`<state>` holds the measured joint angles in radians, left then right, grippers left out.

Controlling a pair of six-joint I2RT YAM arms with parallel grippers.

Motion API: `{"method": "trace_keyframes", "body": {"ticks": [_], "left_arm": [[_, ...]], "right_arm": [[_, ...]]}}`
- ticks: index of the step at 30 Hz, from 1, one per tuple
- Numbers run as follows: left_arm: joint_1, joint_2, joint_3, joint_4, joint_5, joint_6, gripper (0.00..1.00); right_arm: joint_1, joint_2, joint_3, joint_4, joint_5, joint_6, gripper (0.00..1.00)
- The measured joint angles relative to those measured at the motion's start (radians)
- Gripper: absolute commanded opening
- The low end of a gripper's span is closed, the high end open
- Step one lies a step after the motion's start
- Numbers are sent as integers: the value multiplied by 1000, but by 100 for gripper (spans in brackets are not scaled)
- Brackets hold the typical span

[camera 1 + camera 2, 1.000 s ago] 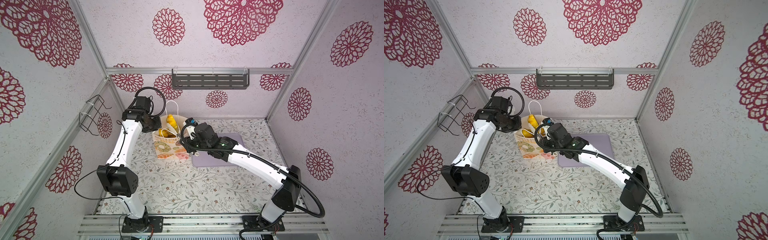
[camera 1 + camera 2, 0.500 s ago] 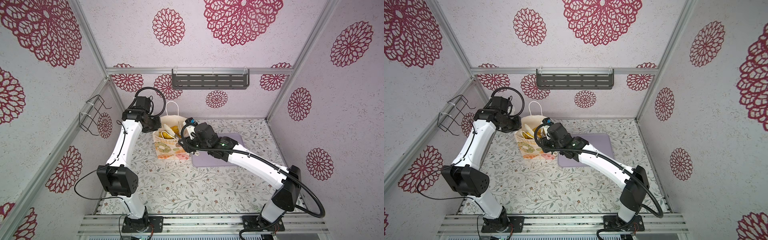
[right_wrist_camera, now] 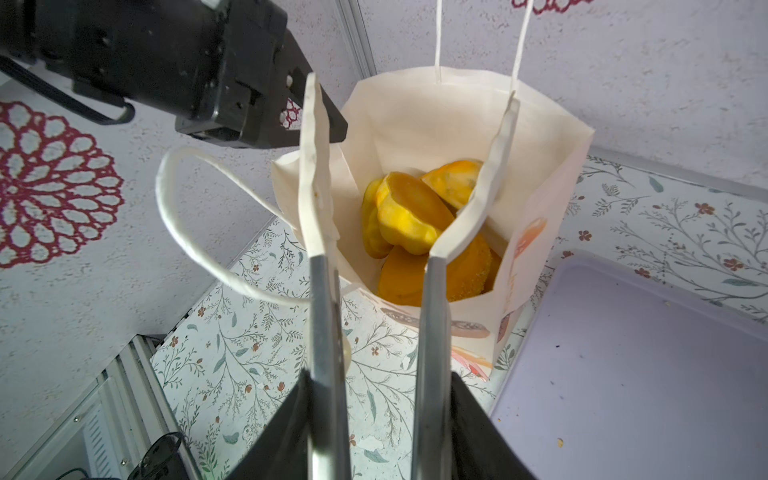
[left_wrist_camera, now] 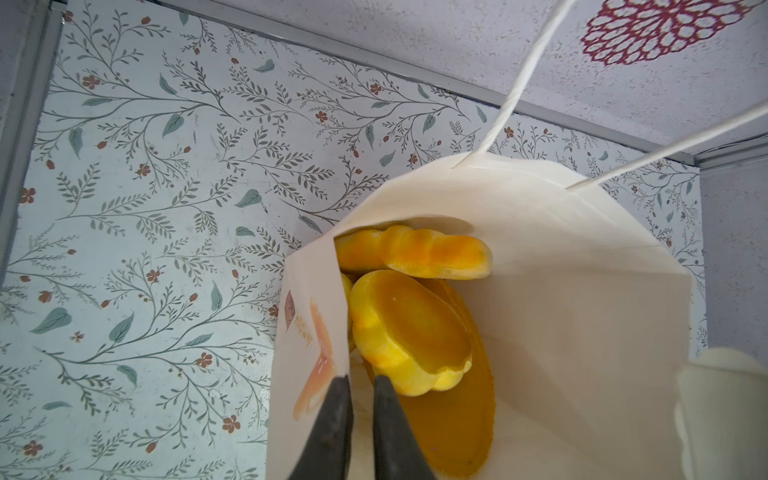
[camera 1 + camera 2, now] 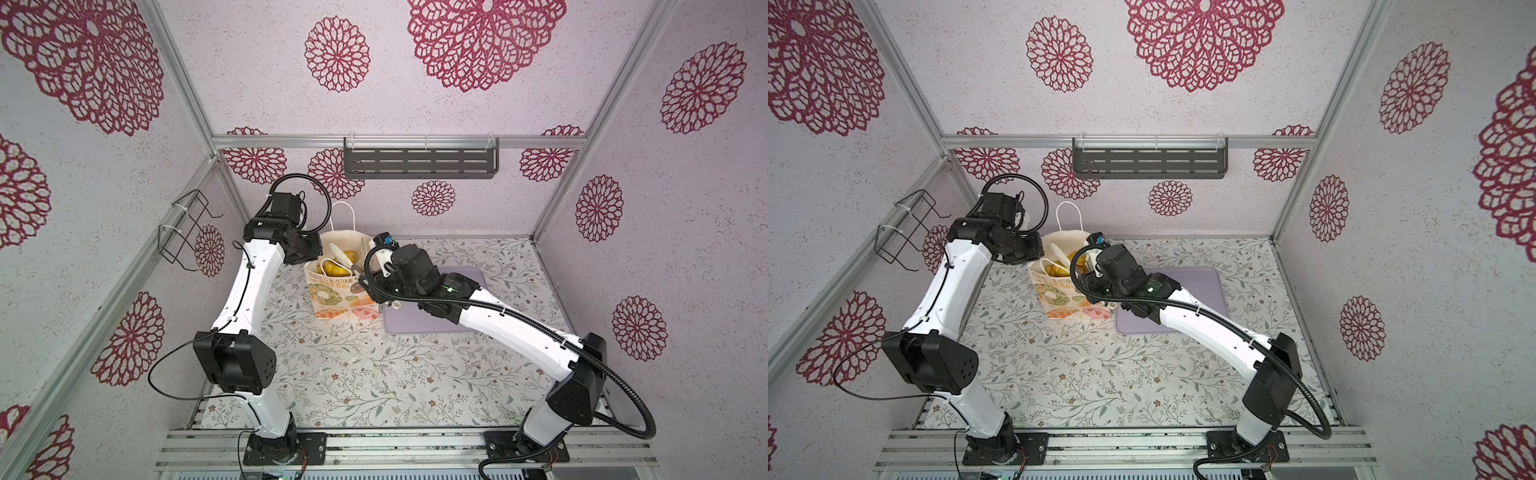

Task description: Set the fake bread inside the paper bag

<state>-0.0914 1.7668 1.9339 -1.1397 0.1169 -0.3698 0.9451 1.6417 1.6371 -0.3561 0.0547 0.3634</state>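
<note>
- in both top views the paper bag (image 5: 337,296), a cream paper carrier with white loop handles and printed pastries, stands upright on the floral-patterned tabletop (image 5: 353,374), just beside the flat lilac plastic tray (image 5: 432,328).
- the fake bread (image 5: 333,269), golden-orange and yellow toy loaves, lies inside the bag and shows through its open mouth.
- the left gripper (image 5: 312,258) sits at the bag's left rim. the right gripper (image 5: 368,278) hangs over the mouth, its arm crossing the tray.
- in a top view the rear loop handle (image 5: 1068,216) stands up in front of the back wall.
- left wrist view: the left gripper (image 4: 361,378) has its two dark fingers (image 4: 332,428) slightly spread with a narrow gap between them, one outside the printed side wall of the paper bag (image 4: 540,249) and one inside it. whether either finger touches the paper cannot be told.
- here the fake bread (image 4: 411,328) shows as a lobed yellow bun lying on a flat orange oval loaf, with a twisted bun beyond it against the bag's wall.
- right wrist view: the right gripper (image 3: 411,89) is about half open, its long metal fingers (image 3: 324,311) tipped in white, over the bag's open mouth.
- the fake bread (image 3: 409,212) lies piled low in the bag.
- the black left gripper (image 3: 332,129) is at the rim's corner, partly hidden behind a finger.
- the front loop handle (image 3: 178,216) droops outward, and the lilac tray (image 3: 644,353) lies beside the bag.
</note>
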Motion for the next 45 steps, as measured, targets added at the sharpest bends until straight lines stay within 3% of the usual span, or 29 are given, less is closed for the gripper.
{"method": "trace_keyframes", "body": {"ticks": [14, 23, 33, 45], "left_arm": [[0, -7, 0, 1, -11, 0, 31], [0, -7, 0, 1, -31, 0, 33], [0, -8, 0, 1, -52, 1, 33], [7, -34, 0, 1, -74, 3, 56]], "right_arm": [[-15, -121, -83, 6, 85, -34, 50], [-70, -194, -169, 6, 102, -40, 51], [-216, -343, -284, -1, 103, -41, 51], [-402, -502, -467, -9, 152, -103, 53]]}}
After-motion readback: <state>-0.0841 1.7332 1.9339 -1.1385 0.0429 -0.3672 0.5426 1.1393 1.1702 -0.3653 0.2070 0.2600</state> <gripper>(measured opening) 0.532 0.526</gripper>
